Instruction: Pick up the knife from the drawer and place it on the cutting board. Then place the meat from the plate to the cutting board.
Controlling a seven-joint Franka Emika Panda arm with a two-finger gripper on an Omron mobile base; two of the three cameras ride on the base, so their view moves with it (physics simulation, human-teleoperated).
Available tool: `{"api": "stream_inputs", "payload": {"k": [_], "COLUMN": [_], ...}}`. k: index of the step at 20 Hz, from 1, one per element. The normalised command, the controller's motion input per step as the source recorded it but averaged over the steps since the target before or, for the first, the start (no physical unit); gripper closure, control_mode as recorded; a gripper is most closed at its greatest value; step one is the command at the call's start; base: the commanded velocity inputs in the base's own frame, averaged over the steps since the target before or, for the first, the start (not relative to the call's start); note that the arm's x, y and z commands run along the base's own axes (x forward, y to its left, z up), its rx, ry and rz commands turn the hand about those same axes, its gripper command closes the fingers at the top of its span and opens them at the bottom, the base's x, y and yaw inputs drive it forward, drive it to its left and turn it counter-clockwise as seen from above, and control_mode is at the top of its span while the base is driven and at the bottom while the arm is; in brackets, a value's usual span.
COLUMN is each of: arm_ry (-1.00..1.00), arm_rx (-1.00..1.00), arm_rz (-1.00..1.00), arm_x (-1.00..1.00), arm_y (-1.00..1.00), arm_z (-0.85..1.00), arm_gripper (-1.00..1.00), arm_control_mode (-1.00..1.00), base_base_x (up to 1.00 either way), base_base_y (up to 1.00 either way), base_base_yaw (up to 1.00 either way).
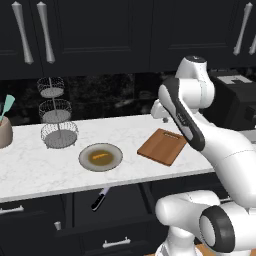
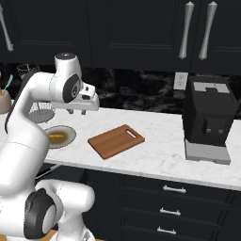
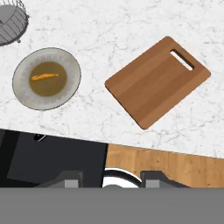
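Your knife (image 1: 99, 199) lies inside the open drawer (image 1: 107, 220), black handle lower and blade angled up toward the worktop (image 1: 30, 170) edge, roughly straight below the plate (image 1: 100, 157). From the hand camera you see only a small sliver of the knife (image 3: 40, 138) at the worktop edge above the drawer's dark interior (image 3: 52, 162). The cutting board (image 3: 157, 81) rests flat on the white marble worktop (image 3: 109, 26), bare, with its slot handle at the end farther from the plate. The plate (image 3: 46, 78) sits near the board but apart from it, and the meat (image 3: 44, 76) lies on its brownish centre. Beyond the plate, farther from the board, you have a wire tiered basket stand (image 1: 57, 112), and past that a holder with teal utensils (image 1: 6, 107). On the other side of the board, well apart, stands a black coffee machine (image 2: 208, 117). The gripper (image 2: 77, 111) hangs high in front of the worktop, holding nothing; in the hand camera the gripper (image 3: 111, 178) shows its jaws spread apart.
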Motion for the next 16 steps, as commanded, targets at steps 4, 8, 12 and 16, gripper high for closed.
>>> {"api": "stream_inputs", "payload": {"k": [4,8,12,16], "arm_ry": [-0.03,-0.05,0.00,0.03], "arm_rx": [-0.04,-0.03,0.00,0.00], "arm_rz": [0.00,0.00,0.00,0.00], "arm_x": [-0.06,-0.05,-0.07,-0.36], "arm_y": [0.01,0.00,0.00,0.00], "arm_z": [-0.03,0.00,0.00,-0.30], "arm_gripper": [-1.00,-1.00,-1.00,-1.00], "arm_control_mode": [-1.00,-1.00,-1.00,-1.00], "base_base_x": [0.00,0.00,0.00,0.00], "base_base_y": [0.00,0.00,0.00,0.00], "base_base_yaw": [0.00,0.00,0.00,0.00]}}
